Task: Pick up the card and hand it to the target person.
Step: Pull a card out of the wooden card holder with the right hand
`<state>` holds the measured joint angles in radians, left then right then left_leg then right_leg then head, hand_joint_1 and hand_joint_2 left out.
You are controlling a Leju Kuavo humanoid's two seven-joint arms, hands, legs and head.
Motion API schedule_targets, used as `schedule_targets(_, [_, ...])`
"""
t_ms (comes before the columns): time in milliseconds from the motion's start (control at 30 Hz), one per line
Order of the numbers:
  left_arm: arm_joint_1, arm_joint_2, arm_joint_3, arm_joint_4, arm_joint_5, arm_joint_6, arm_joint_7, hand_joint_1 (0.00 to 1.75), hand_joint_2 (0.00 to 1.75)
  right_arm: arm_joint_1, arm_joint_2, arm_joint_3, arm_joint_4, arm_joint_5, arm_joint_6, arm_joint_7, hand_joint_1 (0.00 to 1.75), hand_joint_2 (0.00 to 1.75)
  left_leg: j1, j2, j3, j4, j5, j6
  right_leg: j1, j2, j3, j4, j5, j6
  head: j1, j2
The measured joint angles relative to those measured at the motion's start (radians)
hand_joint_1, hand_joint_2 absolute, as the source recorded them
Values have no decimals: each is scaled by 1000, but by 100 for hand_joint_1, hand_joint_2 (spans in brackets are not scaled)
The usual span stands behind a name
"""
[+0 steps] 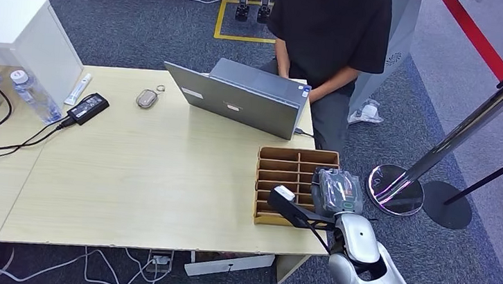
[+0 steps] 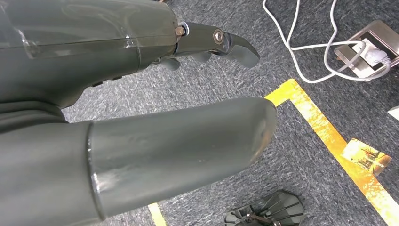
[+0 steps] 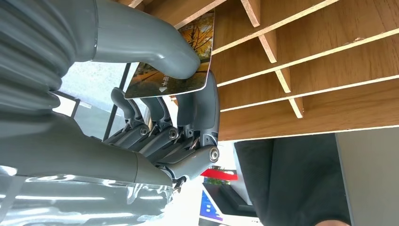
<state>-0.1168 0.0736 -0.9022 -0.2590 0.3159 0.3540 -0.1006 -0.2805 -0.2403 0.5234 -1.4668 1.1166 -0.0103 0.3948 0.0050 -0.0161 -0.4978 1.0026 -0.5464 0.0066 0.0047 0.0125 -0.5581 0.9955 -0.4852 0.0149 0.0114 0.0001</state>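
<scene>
The right hand (image 3: 179, 117) pinches the card (image 3: 176, 66) with thumb and fingers, right at the wooden box (image 1: 288, 166) on the table (image 1: 127, 172); the left hand (image 2: 155, 108) hangs over the floor, holding nothing, fingers apart

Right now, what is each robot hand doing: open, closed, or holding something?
Left robot hand: holds nothing, hangs over the floor; open or closed cannot be told.
Right robot hand: pinching the card at the wooden organizer.
</scene>
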Motion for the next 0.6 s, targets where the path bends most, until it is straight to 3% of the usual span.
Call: schedule_targets(600, [0,0,0,0,-1,0,-11,0,0,-5,0,0,-37,23,25,-8,147,175,0,0,0,0,0,0,0,0,0,0,0,0,0,0])
